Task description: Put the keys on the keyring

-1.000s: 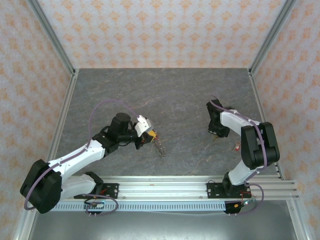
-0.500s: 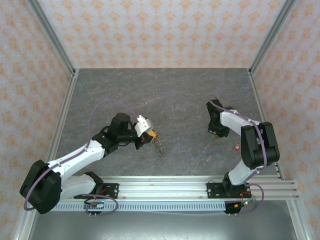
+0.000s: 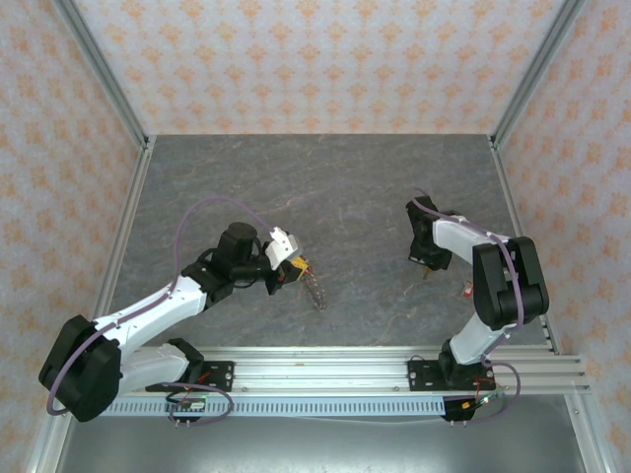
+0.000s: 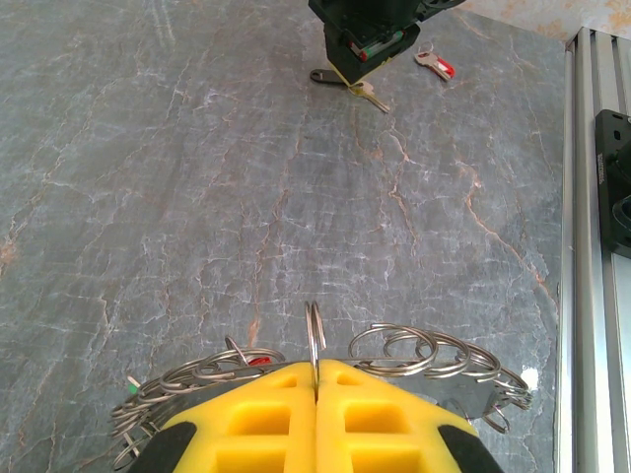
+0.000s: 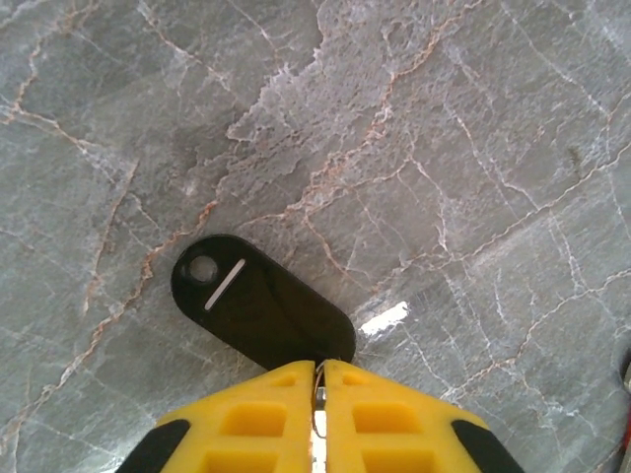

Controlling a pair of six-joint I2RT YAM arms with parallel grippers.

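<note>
Grey marbled desk [image 3: 345, 187] below. Left jaws pinch the keyring [image 4: 314, 335] edge-on; right jaws, nearly shut, are closed on the black key [image 5: 261, 305]. So thin a pinch could let it twist or drop when lifted. Its blade sticks out past the grip; the red key [image 4: 439, 66] looks tiny.

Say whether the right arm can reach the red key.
Probably yes: the red key lies on the table beside the right claw, though that claw is shut on the black key.
</note>
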